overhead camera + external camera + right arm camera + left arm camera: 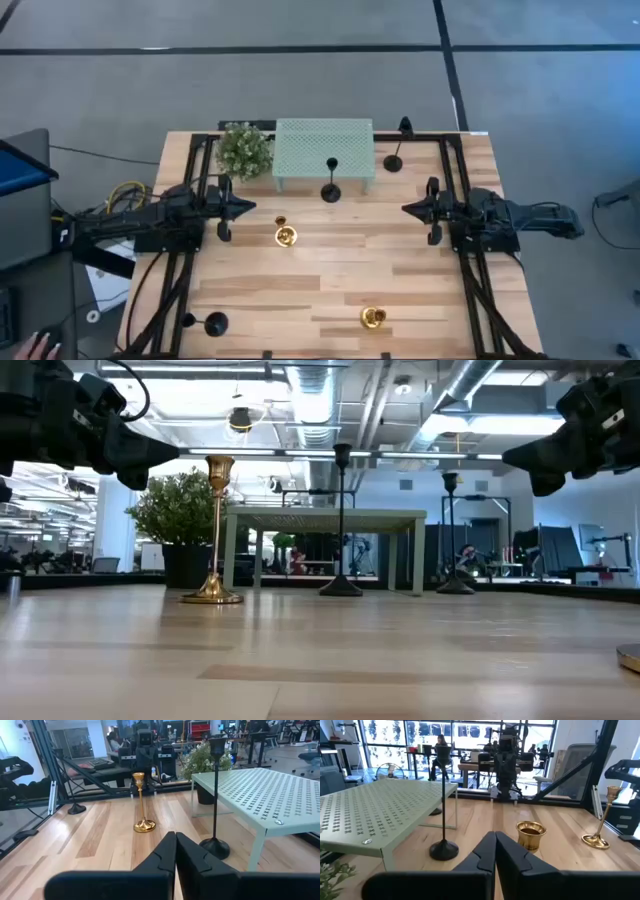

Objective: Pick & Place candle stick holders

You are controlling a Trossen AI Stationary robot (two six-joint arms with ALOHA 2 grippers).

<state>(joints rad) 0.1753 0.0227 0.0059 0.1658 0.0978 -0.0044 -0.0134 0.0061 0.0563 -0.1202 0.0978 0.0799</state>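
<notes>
We count five candle stick holders on the desk (pixel 330 290). Three are black: one (pixel 331 190) in front of the stand, one (pixel 394 162) at the stand's right end, and one (pixel 214 324) near the front left corner. Two are gold: one (pixel 286 235) toward the left of the middle, one (pixel 374 318) near the front edge. There is one pale green perforated stand (pixel 323 148), one potted plant (pixel 244 150), and two arms, each with one end effector, left (pixel 246 207) and right (pixel 408 209).

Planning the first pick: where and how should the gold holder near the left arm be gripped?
Grip the gold holder on its thin stem from the left, fingers level. It stands upright on a small round base, open table around it.
</notes>
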